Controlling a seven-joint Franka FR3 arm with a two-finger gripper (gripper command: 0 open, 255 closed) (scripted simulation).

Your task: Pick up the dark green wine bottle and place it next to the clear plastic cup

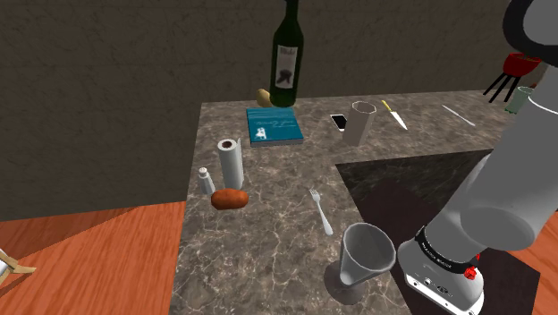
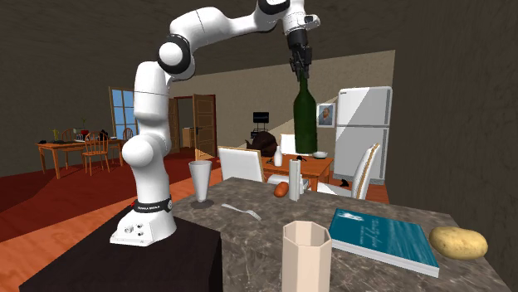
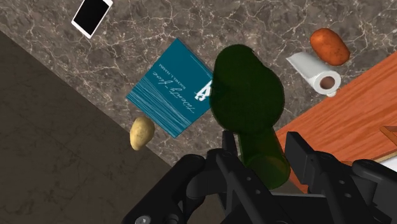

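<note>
Clamping the dark green wine bottle (image 2: 305, 118) by its neck, the gripper (image 2: 300, 73) held it upright above the surface (image 2: 241, 242) and teal book (image 2: 382, 237).

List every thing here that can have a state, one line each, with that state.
black two-finger gripper, shut on the bottle's neck
dark green wine bottle, upright, held in the air above the marbled counter
clear plastic cup, upright on the counter
white paper towel roll, standing on end
teal book, closed, lying flat
beige faceted cup, upright
white-edged phone, lying flat, screen dark
</note>
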